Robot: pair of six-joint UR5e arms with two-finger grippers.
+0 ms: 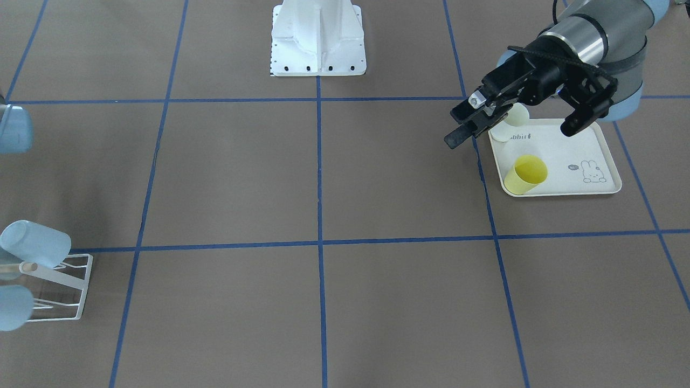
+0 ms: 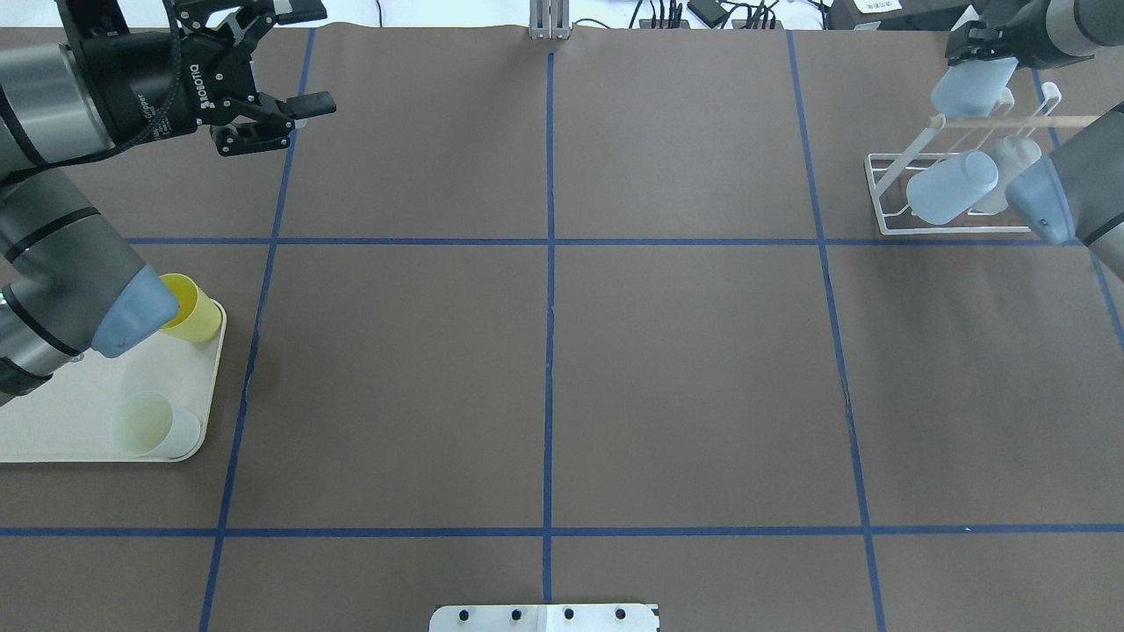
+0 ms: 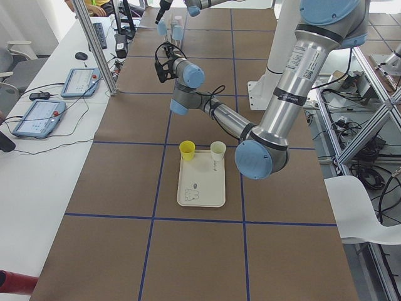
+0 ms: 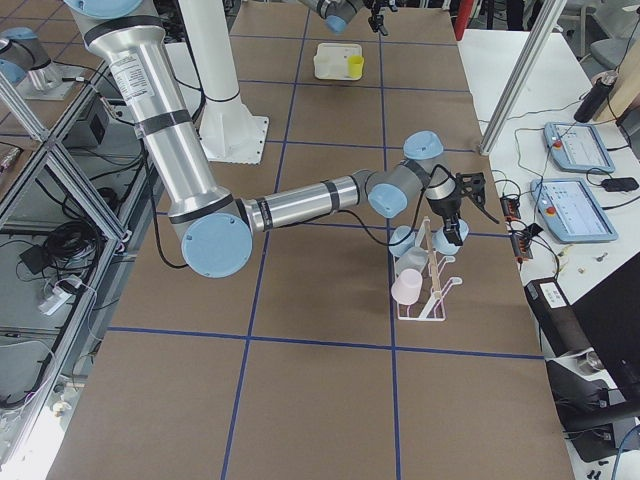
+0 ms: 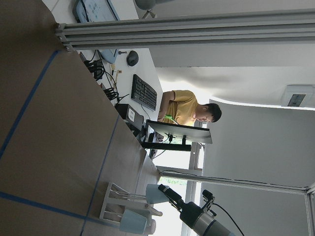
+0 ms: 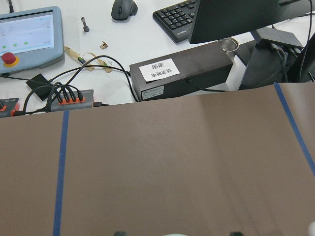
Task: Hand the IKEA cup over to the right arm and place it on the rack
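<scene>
My right gripper (image 2: 973,54) is opening to let go of a light blue IKEA cup (image 2: 970,88), tilted at the top of the white wire rack (image 2: 885,200), just beside the rack's wooden peg (image 2: 1019,120). The left wrist view shows this cup (image 5: 155,192) at the rack's top too. Another blue cup (image 2: 953,189) and a translucent cup (image 2: 1012,158) hang on the rack. My left gripper (image 2: 303,60) is open and empty, high over the far left of the table. It also shows in the front view (image 1: 515,132).
A cream rabbit-print tray (image 2: 53,430) lies at the left with a yellow cup (image 2: 193,309) and a whitish cup (image 2: 156,426) on it. The robot's white base (image 1: 318,37) stands mid-table. Screens, keyboard and cables lie beyond the far edge.
</scene>
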